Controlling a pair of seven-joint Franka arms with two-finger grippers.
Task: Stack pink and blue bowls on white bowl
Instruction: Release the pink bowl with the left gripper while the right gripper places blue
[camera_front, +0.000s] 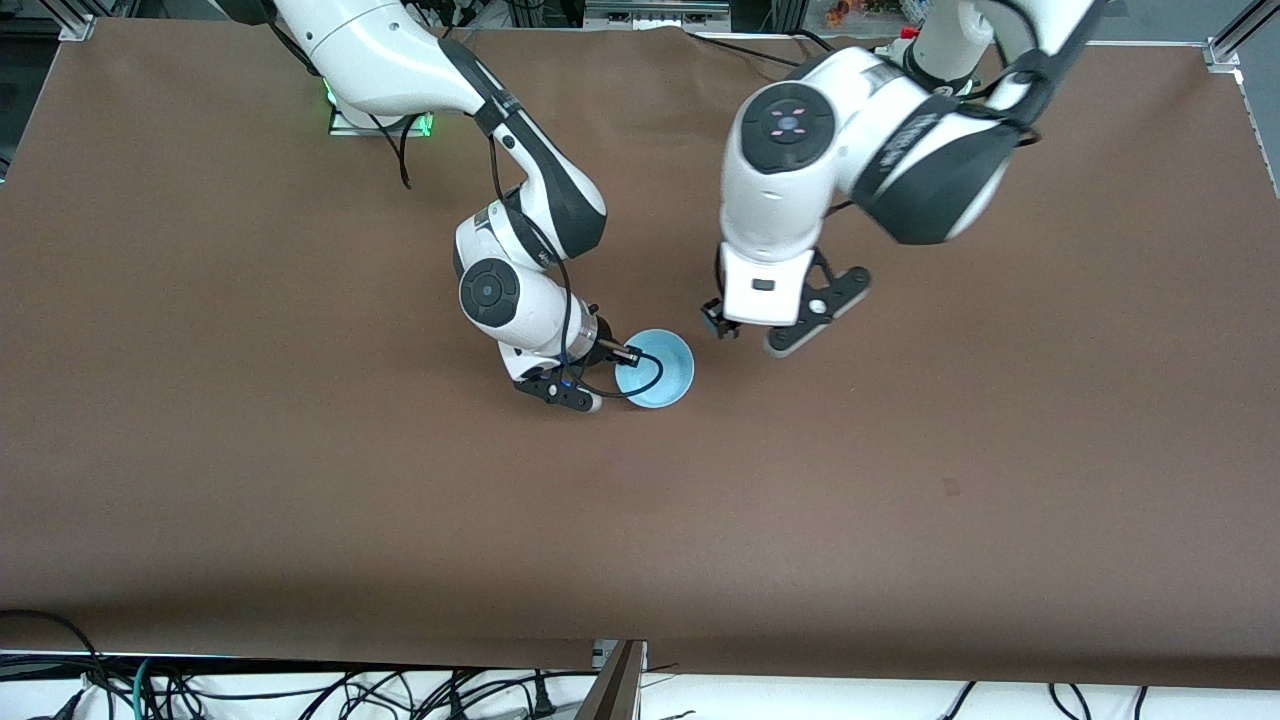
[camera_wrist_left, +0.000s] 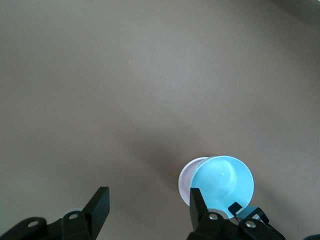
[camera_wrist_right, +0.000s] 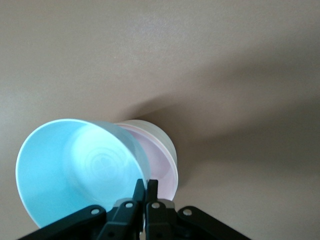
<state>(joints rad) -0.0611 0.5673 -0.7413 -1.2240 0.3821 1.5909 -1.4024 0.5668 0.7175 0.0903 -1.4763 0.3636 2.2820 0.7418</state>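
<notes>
In the front view the right gripper (camera_front: 628, 354) pinches the blue bowl's (camera_front: 660, 372) rim near the middle of the table (camera_front: 200, 450). The left gripper (camera_front: 745, 338) hovers just beside it, fingers wide and empty. The left wrist view shows the blue bowl tilted over a pink bowl (camera_wrist_left: 187, 177). The right wrist view shows fingers (camera_wrist_right: 137, 192) shut on the rim — pink bowl nested in a white bowl (camera_wrist_right: 162, 137).

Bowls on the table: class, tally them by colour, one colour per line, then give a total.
Blue bowl, held tilted by its rim over the other two: 1
Pink bowl, nested in the white one: 1
White bowl, lowest of the three: 1
Total: 3
</notes>
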